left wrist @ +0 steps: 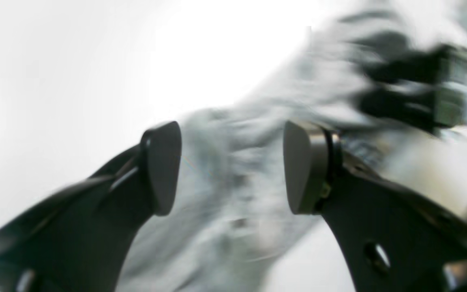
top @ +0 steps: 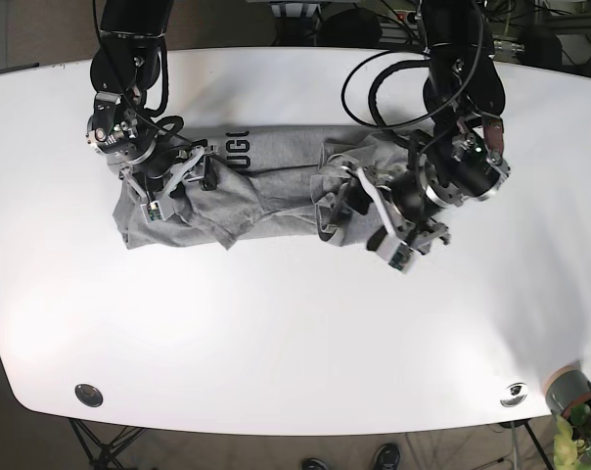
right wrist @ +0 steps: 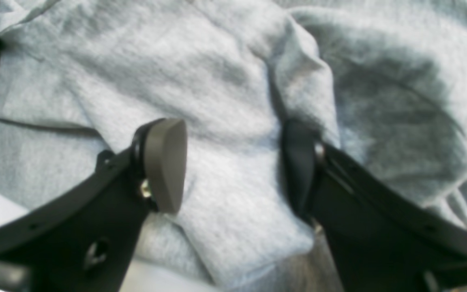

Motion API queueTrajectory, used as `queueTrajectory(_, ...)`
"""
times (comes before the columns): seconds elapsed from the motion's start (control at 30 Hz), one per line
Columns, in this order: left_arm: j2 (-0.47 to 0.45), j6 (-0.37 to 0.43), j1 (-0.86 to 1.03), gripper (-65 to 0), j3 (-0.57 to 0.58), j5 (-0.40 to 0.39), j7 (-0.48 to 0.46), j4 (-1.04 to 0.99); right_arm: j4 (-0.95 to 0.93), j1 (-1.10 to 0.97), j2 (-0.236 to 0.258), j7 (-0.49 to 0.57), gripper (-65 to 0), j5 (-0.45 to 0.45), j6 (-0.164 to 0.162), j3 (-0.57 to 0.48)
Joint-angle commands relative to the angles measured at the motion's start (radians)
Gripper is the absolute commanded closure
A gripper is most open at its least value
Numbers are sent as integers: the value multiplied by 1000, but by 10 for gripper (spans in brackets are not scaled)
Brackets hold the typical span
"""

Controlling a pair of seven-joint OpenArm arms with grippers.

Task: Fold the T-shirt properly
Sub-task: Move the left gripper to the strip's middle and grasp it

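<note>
Both pincers, left point(top: 346, 208) and right point(top: 181, 174), agape over rumpled T-shirt point(top: 266, 191).

dark letters on the t-shirt point(top: 266, 186) near its top edge look like "ugg", partly folded under; nothing else legible.
</note>
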Motion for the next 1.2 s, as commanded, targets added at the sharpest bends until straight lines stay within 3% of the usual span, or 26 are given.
queueTrajectory(0.0,-7,6,-11,-372,-70,-4,-15,14,14,8,6,-4,-363,-2,1,0)
queueTrajectory(0.1,-21,6,-5,-357,-125,-2,-17,-9,14,8,6,-4,-363,-2,1,2)
queueTrajectory(0.27,-96,6,24,-158,-108,-2,-17,-28,14,8,6,-4,-363,-2,1,2)
queueTrajectory(0.37,-132,7,40,-104,-71,-2,-17,-34,15,10,6,-4,-363,-2,1,2)
queueTrajectory(0.47,-161,10,73,-103,-40,12,-24,-34,15,10,6,-4,-363,-2,1,2)
queueTrajectory(0.63,-164,6,109,-103,42,137,-77,-64,15,8,6,-4,-363,-2,1,2)
queueTrajectory(0.73,-162,4,110,-103,87,174,-81,-112,12,8,6,-4,-363,-2,1,2)
queueTrajectory(1.17,-162,4,61,-103,391,182,-155,-166,15,8,6,-4,-363,-2,1,2)
